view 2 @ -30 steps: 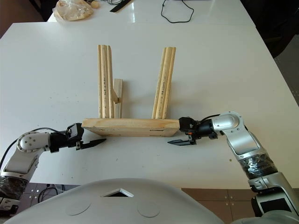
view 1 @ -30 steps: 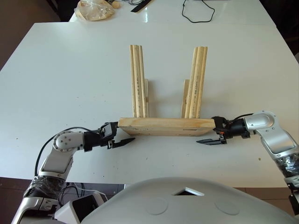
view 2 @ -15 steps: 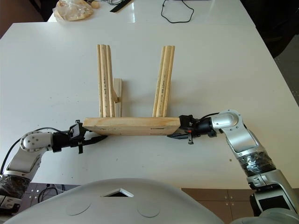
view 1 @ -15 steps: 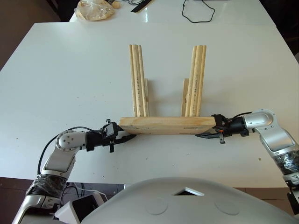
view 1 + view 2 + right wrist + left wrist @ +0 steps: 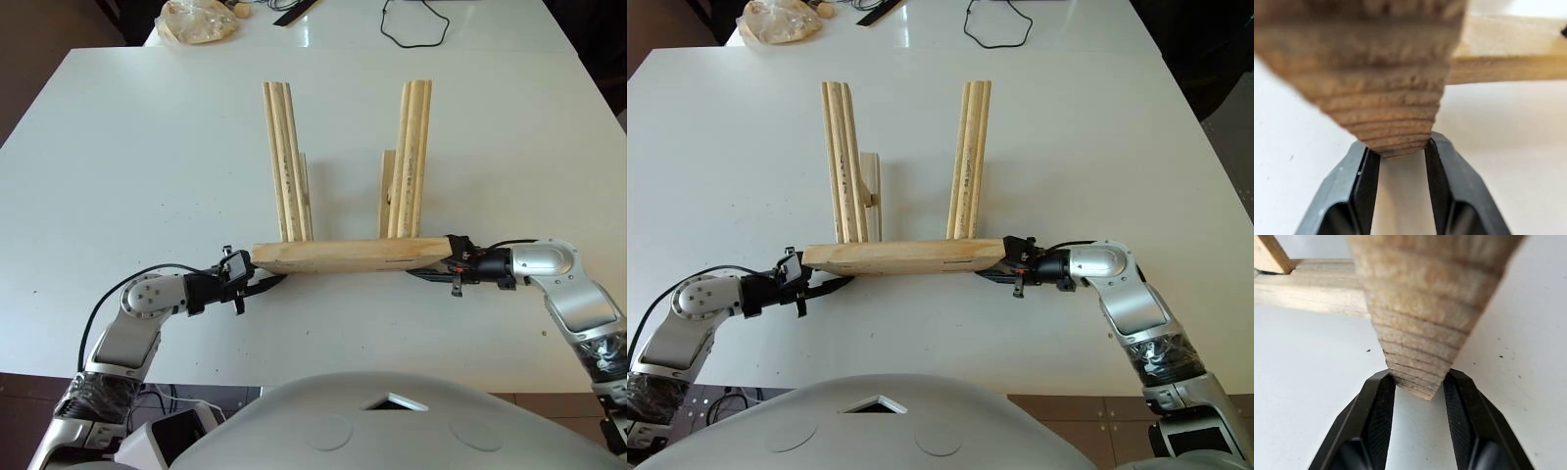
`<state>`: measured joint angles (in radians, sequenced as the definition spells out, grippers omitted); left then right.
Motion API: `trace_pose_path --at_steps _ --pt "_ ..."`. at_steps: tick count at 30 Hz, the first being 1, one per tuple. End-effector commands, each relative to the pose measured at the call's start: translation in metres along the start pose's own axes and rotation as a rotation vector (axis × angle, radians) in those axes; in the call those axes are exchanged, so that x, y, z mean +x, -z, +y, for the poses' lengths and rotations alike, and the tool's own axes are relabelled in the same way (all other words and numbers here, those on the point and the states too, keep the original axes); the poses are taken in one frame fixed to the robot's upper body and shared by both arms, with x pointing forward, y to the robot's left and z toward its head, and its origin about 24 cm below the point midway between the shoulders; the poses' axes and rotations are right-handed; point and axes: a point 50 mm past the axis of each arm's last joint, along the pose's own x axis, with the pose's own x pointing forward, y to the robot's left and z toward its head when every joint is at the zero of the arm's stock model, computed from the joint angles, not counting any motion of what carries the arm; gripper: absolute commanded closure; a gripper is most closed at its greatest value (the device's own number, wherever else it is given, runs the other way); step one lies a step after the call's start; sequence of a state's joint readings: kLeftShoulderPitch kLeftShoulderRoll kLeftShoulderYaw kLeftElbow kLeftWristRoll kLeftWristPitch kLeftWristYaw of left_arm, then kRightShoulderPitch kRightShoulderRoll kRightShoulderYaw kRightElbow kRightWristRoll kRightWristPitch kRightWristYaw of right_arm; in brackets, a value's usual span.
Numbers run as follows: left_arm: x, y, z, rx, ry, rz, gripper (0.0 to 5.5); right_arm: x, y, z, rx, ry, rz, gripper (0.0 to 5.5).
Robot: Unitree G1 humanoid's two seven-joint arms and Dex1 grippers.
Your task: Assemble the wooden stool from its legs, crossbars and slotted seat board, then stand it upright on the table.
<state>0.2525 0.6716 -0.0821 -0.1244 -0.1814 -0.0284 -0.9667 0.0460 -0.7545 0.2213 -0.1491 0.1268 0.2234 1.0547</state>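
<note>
Now stool (image 5: 345,257) on side on table (image 5: 127,147), legs (image 5: 282,157) beyond seat board (image 5: 906,257); left jaws, right jaws clenched on seat board's ends (stiff, lightish wood, probably): sound hold for tipping.

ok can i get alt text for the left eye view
A wooden stool is tipped on its side on a white table, its seat board nearest the camera, clamped at each end by the left end effector and right end effector. Its legs point away across the table.
</note>
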Motion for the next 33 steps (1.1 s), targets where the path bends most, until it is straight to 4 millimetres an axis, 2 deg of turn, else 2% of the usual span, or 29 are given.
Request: trace_pose_path --at_steps 1,4,6,9,12,14,20,30,33 --pt "-0.003 -0.014 0.005 -0.075 -0.044 -0.076 4.05 -0.005 0.009 -0.011 0.125 0.164 0.086 4.22" --pt "-0.006 -0.021 0.000 -0.113 -0.003 -0.099 4.05 -0.004 -0.001 -0.009 0.215 0.123 -0.049 4.22" --pt "-0.010 -0.026 -0.001 -0.116 0.040 -0.107 4.05 -0.008 -0.006 -0.006 0.220 0.094 -0.062 4.22" --pt "-0.019 -0.043 -0.001 -0.138 0.114 -0.142 4.05 -0.020 -0.018 0.004 0.220 -0.046 -0.069 4.22" --pt "-0.029 -0.067 -0.003 -0.179 0.224 -0.169 4.05 -0.038 -0.036 0.007 0.304 -0.123 -0.099 4.22" --pt "-0.037 -0.081 -0.009 -0.214 0.305 -0.178 4.05 -0.054 -0.056 0.009 0.349 -0.191 -0.163 4.22" --pt "-0.065 -0.124 -0.022 -0.302 0.436 -0.230 4.05 -0.109 -0.111 0.024 0.440 -0.520 -0.278 4.22" --pt "-0.093 -0.176 -0.034 -0.414 0.586 -0.250 4.05 -0.153 -0.162 0.045 0.515 -0.705 -0.360 4.22" --pt "-0.100 -0.191 -0.036 -0.459 0.622 -0.260 4.05 -0.165 -0.171 0.045 0.530 -0.758 -0.341 4.22"
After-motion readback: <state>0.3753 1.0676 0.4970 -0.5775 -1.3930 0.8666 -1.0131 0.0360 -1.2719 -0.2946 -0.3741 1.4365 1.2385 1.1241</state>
